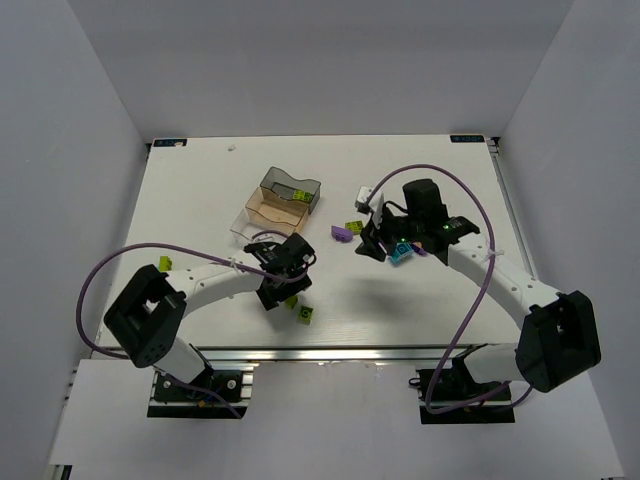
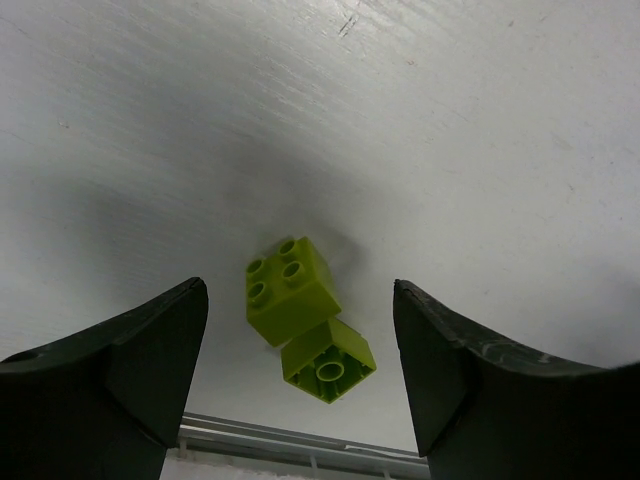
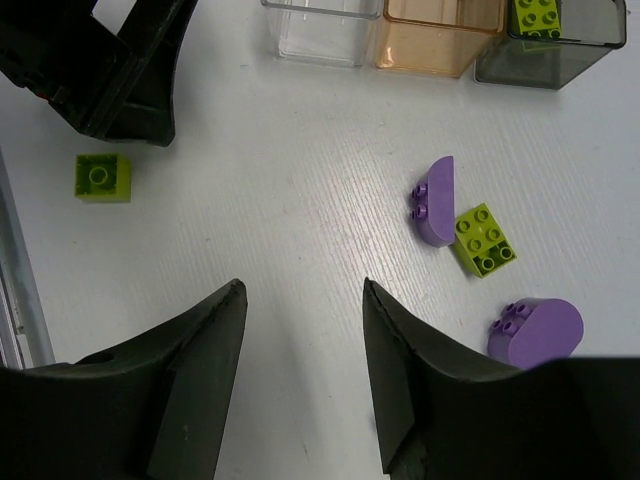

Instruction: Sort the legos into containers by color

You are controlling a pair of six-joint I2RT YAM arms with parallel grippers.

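Observation:
My left gripper (image 1: 284, 292) is open and hovers just above two lime green legos lying side by side near the table's front edge. One is studs up (image 2: 290, 288) and one is upside down; both lie between the open fingers, untouched. My right gripper (image 1: 368, 246) is open and empty over bare table. Two purple legos (image 3: 435, 200) (image 3: 535, 332) and a lime one (image 3: 485, 238) lie behind it. The clear (image 3: 320, 20), orange (image 3: 440, 35) and smoky grey (image 3: 560, 55) containers stand in a row; the grey one holds a lime lego (image 3: 537, 15).
A cyan lego (image 1: 402, 254) lies by my right wrist. A lone lime lego (image 1: 165, 263) sits at the left. The table's front rail (image 2: 300, 445) is close under the left gripper.

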